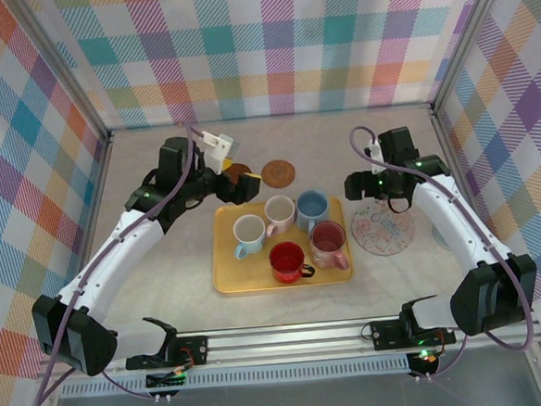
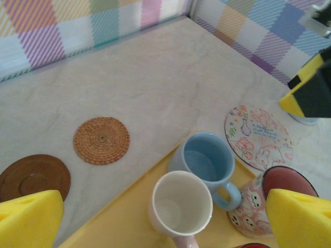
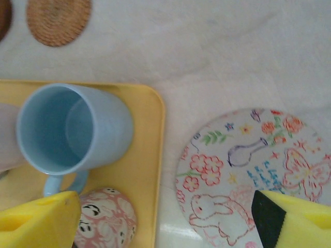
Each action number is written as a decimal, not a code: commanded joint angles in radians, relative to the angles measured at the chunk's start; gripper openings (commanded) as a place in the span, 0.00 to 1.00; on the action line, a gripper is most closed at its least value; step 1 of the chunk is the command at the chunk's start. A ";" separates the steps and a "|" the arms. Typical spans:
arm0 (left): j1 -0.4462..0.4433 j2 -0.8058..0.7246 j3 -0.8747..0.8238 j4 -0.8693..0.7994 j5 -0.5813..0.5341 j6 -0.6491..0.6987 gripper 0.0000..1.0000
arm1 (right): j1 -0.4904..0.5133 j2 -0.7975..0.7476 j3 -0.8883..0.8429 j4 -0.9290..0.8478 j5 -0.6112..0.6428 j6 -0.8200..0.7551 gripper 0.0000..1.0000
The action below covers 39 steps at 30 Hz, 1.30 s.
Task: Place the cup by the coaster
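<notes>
Marble worktop (image 1: pixel 173 266), checked walls (image 1: pixel 278 44), yellow tray (image 1: pixel 229 278) centre. Floral coaster (image 1: pixel 384 232) lies just right of it, so I reckon the blue cup (image 1: pixel 312 206), on the tray's far right corner, goes there. Right pincer (image 3: pixel 165 222) hangs released above their gap; left pincer (image 2: pixel 165 222) released too.

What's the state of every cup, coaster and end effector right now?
left end effector, open, empty
right end effector, open, empty
tray, flat on table, holds five cups
blue cup, upright, empty, on tray
cream cup, upright, empty, on tray
white cup, upright, on tray
red cup, upright, on tray
patterned cup, upright, on tray
woven coaster, flat, bare
dark coaster, flat, bare
floral coaster, flat, bare
</notes>
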 commanded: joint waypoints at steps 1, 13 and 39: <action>-0.031 -0.002 -0.002 -0.051 -0.004 0.075 1.00 | -0.019 0.026 -0.033 -0.023 -0.009 0.039 0.85; -0.065 0.012 -0.029 -0.098 -0.013 0.163 1.00 | -0.026 0.229 -0.091 0.018 -0.079 0.037 0.72; -0.070 0.044 -0.087 -0.003 -0.014 0.122 1.00 | 0.009 0.463 -0.076 0.017 0.021 0.002 0.58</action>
